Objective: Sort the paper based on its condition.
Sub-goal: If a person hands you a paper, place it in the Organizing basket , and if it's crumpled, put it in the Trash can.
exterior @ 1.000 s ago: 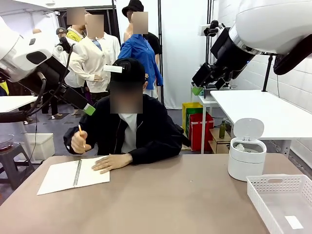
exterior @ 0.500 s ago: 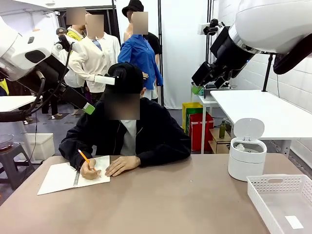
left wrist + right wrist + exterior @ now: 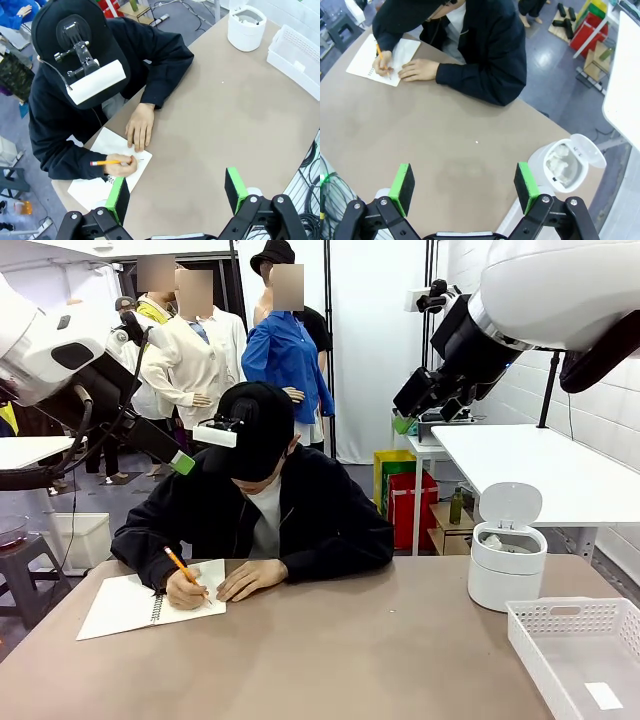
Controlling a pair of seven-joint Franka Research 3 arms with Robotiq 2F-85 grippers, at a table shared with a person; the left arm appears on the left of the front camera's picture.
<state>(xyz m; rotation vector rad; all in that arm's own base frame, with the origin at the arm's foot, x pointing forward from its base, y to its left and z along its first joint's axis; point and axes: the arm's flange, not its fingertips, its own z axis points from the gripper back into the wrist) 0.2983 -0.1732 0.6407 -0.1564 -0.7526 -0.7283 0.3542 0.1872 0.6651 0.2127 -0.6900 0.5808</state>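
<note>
A crumpled lump of paper [image 3: 561, 161] lies inside the small white lidded bin [image 3: 506, 575] at the table's right, its lid flipped up. One flat paper slip [image 3: 603, 696] lies in the white mesh basket [image 3: 560, 612] at the near right corner. My left gripper [image 3: 176, 189] hangs open high above the table's left half, over the person's notebook side, with nothing between its green pads. High over the table's middle, my right gripper [image 3: 464, 183] also stands open and empty.
A person in a black jacket sits at the far side, writing with an orange pencil [image 3: 183, 568] in a spiral-bound notebook [image 3: 130, 602]; the other hand [image 3: 250, 578] rests beside it. The brown tabletop [image 3: 360, 640] between notebook and bin is bare.
The person lowered the pencil hand onto the notebook and bent the head down over it. Neither arm has moved.
</note>
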